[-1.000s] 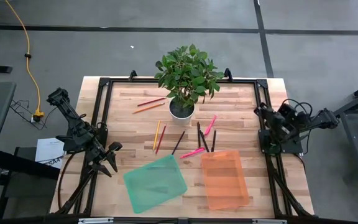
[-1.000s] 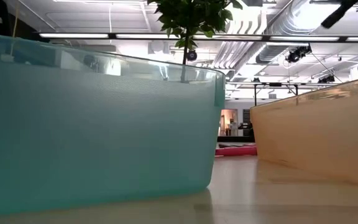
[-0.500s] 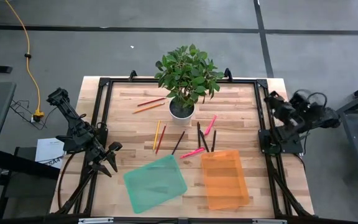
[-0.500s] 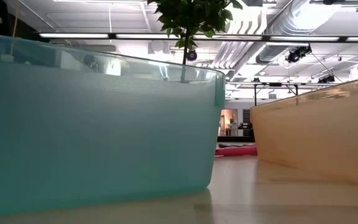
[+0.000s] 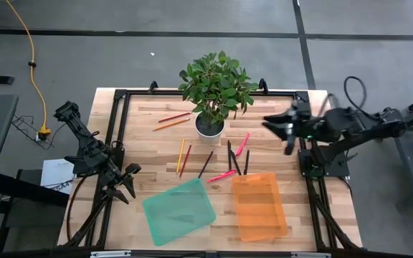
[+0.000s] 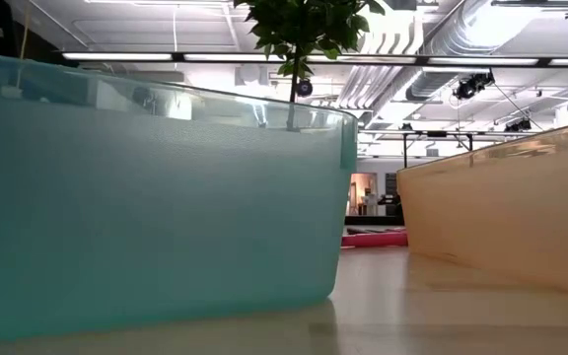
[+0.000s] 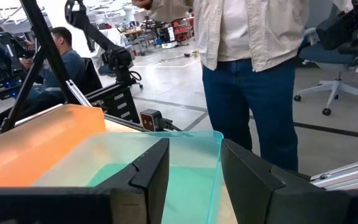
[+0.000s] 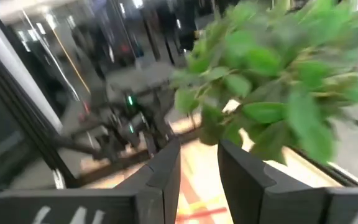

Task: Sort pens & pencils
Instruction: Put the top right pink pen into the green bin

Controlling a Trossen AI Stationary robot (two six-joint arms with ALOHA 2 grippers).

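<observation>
Two pink pens [image 5: 243,143] and four black ones lie on the table [image 5: 278,107].

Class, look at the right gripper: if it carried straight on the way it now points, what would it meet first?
Probably the potted plant: the right gripper points across the table toward it, and its wrist view fills with leaves. Height is unclear.

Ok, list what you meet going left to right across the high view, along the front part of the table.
left gripper, open, at the table's left edge → green tray → orange tray.
</observation>
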